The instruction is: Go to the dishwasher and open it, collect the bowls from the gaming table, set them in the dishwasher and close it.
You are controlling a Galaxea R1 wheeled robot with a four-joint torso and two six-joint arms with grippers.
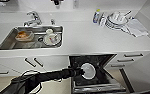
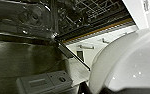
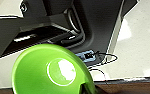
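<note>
In the head view the left pincer point(image 1: 81, 72), at lower centre of the frame, holds a white bowl point(image 1: 88, 71) by its rim over the open dishwasher point(image 1: 96, 62), whose door point(image 1: 101, 86) lies folded down toward the lower edge; the rack lies just beyond and below the bowl. The right pincer's fingers are hard to make out, though a green bowl point(image 3: 51, 72) sits close against it. Above, the white table point(image 1: 86, 37) carries a sink point(image 1: 6, 42) upper left and stacked dishes point(image 1: 116, 20) upper right
</note>
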